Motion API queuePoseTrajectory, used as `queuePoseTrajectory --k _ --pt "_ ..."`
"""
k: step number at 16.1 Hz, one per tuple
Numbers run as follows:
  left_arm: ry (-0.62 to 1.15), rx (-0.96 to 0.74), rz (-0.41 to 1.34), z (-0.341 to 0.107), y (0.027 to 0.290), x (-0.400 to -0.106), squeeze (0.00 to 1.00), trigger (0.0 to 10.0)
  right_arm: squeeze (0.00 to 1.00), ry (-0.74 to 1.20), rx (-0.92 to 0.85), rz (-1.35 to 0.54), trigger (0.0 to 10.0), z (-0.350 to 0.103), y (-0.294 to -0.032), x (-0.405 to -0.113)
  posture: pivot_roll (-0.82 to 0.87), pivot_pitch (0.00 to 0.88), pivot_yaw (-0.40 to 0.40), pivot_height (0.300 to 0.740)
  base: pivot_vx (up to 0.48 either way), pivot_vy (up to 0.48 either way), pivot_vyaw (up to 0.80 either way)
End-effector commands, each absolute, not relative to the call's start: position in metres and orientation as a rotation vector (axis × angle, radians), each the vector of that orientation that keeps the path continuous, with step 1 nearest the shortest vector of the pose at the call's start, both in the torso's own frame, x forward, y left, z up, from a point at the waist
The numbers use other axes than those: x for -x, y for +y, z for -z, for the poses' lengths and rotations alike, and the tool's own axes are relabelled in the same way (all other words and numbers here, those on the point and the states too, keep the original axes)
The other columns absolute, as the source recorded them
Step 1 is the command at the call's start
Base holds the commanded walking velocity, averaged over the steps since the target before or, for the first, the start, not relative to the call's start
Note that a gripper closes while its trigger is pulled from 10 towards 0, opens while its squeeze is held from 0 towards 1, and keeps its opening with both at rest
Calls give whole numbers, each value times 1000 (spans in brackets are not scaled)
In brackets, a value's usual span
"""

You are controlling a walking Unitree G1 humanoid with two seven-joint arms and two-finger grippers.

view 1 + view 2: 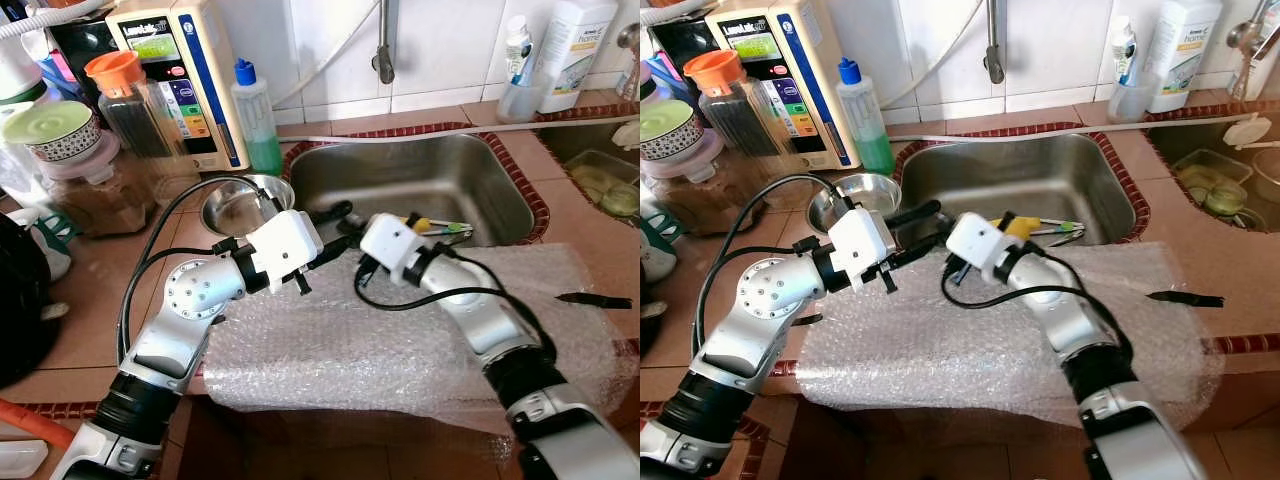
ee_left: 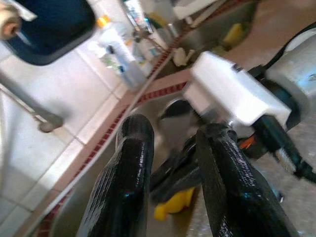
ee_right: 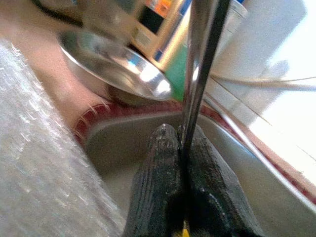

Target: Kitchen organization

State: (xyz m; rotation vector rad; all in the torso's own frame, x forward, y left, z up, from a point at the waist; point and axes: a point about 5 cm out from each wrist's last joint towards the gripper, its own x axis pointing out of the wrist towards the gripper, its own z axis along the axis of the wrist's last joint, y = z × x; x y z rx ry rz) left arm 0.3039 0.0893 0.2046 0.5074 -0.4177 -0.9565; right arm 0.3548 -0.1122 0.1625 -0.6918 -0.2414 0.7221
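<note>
At frame centre, over the sink (image 1: 500,190), the right gripper (image 3: 183,148) pinches a metal utensil (image 3: 200,64), while the left gripper (image 2: 170,148) hangs spread and empty beside it.

— Counter? 
— Tiled counter (image 1: 100,300), terracotta, sink (image 1: 400,180) set into it. 
— What lies on it? 
— Bubble wrap (image 1: 380,350) over the front edge. Steel bowl (image 1: 240,205) beside the sink's corner. Green soap bottle (image 1: 255,115), orange-lidded jar (image 1: 130,105) and a beige appliance (image 1: 185,70) along the wall. A dark utensil (image 1: 595,299) on the wrap's far right.
</note>
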Motion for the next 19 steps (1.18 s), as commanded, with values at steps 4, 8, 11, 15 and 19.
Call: queuePoseTrajectory --k 4,8,11,15,19 --pt "-380 -340 827 -211 106 -314 1000 10000 0 -228 739 -579 0 -172 -145 -366 -296 108 179 740 0 0 0" --pt "-322 -361 846 -198 107 -313 1000 10000 0 -198 766 -463 0 -175 -180 -370 -293 111 181 740 0 0 0" --pt "-188 -331 909 -179 106 -309 1000 10000 0 -134 652 -242 0 -183 -226 -375 -295 112 188 740 0 0 0" --pt "-92 -319 972 -167 104 -305 1000 10000 0 -96 608 -171 0 -179 -240 -375 -296 114 196 740 0 0 0" --pt "-59 -278 979 -170 101 -306 1000 10000 0 -51 570 -122 4745 -171 -245 -375 -298 116 202 740 0 0 0"
